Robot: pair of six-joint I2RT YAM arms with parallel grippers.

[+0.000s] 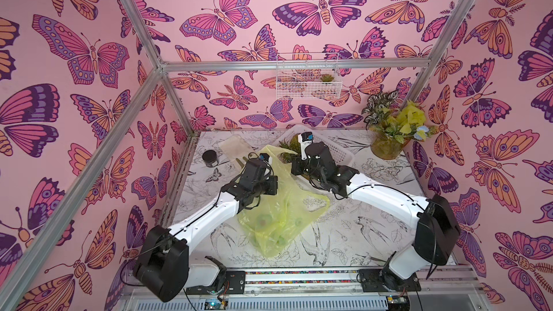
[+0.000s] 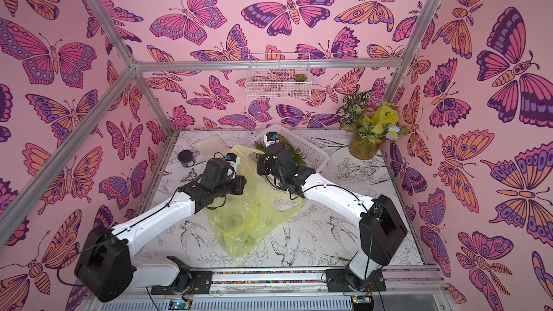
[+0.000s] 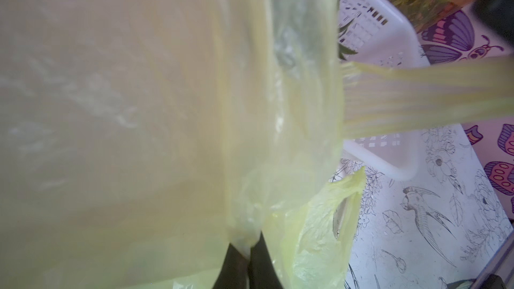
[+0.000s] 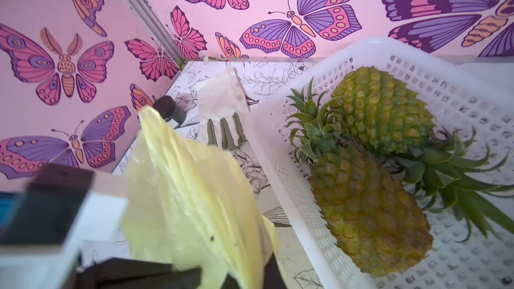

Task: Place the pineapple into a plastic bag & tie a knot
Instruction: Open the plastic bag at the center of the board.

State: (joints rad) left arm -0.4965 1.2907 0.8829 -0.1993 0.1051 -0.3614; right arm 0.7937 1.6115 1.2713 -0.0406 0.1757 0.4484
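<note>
Left gripper and right gripper are both pinched tight on the plastic bag, which I see sprawled across the middle of the bench. The white basket at the back holds two pineapples.

Both arms share 1 build. The left arm and the right arm have smooth white link shells, joined by bulky rounded black joint housings. A thin black cable runs along each white link and loops free at the joints. Small dark screws dot the shells. Each wrist is a cluster of black blocks with tangled black wires. The left gripper has 2 black fingers and a white mount with a blue patch. Black base plates carry both arms.
</note>
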